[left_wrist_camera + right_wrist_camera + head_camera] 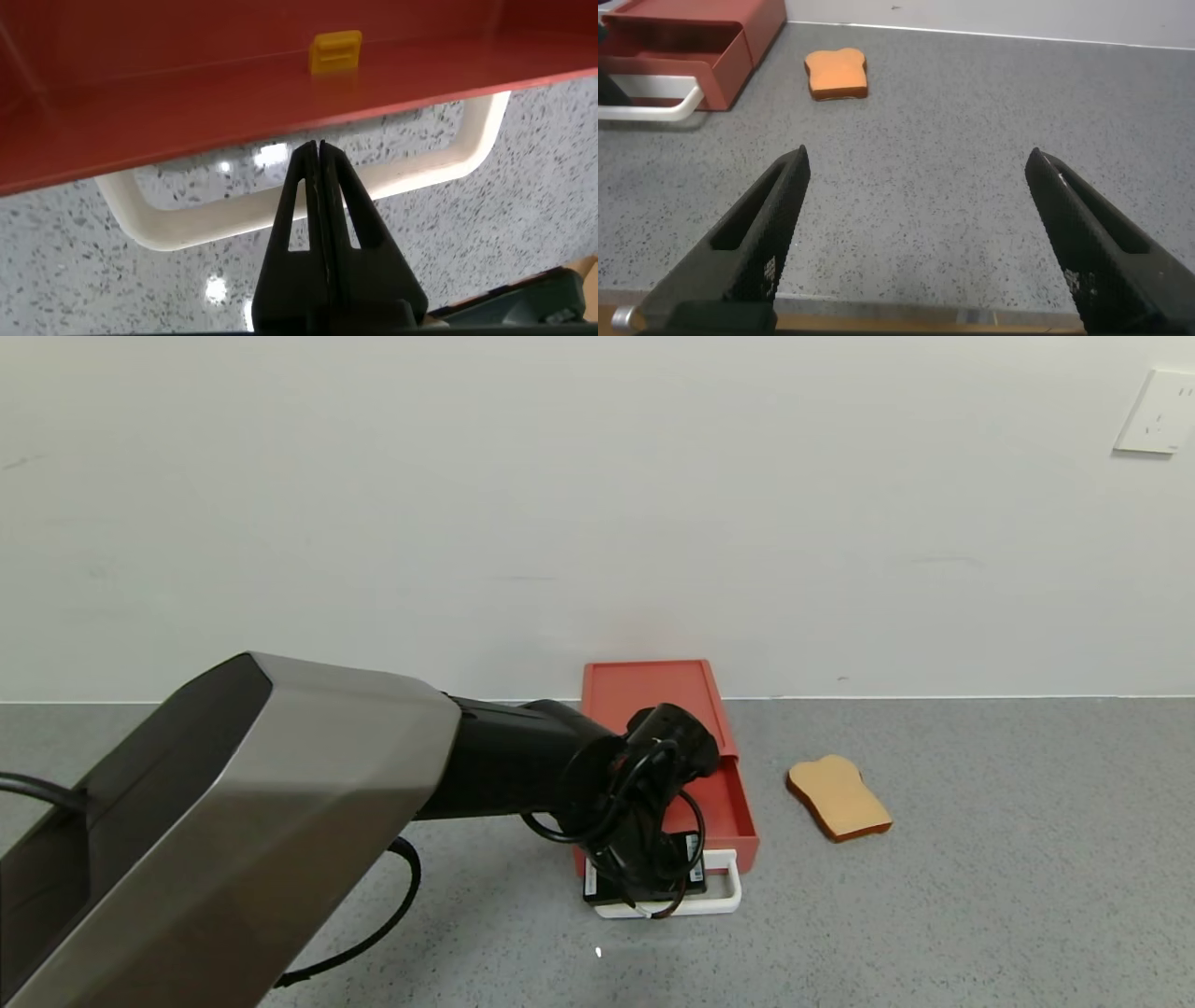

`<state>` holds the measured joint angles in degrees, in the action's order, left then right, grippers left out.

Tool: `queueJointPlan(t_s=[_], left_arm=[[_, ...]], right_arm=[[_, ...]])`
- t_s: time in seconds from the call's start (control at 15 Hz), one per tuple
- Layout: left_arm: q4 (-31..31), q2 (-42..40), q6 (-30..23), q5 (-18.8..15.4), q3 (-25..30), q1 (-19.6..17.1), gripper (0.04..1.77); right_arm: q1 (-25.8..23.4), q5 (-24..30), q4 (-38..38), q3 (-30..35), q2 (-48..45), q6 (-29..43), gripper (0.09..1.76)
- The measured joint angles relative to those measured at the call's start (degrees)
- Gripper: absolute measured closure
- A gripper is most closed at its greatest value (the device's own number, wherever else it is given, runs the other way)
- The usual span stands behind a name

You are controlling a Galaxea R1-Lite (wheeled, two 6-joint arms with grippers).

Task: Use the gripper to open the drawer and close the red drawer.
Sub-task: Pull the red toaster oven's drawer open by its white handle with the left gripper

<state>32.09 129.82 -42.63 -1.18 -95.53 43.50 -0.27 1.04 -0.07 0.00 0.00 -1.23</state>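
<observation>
The drawer, a flat coral-red smooth plastic box, sits on the speckled grey countertop against the white wall; its tray is pulled partly out. The left gripper, a black pointed claw, has its fingers pressed together, tips inside the white rectangular loop handle at the drawer's front. A tan toast slice lies right of the drawer. The right gripper hovers spread wide, well apart from the drawer.
</observation>
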Motion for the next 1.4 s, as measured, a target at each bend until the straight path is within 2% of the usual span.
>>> queueJointPlan(t_s=[1.4], left_arm=[[-0.26, -2.3, -2.82, 0.09, 3.69, 2.47, 1.7]], right_arm=[[0.0, -0.13, 0.18, 0.0, 0.0, -0.11, 0.15]])
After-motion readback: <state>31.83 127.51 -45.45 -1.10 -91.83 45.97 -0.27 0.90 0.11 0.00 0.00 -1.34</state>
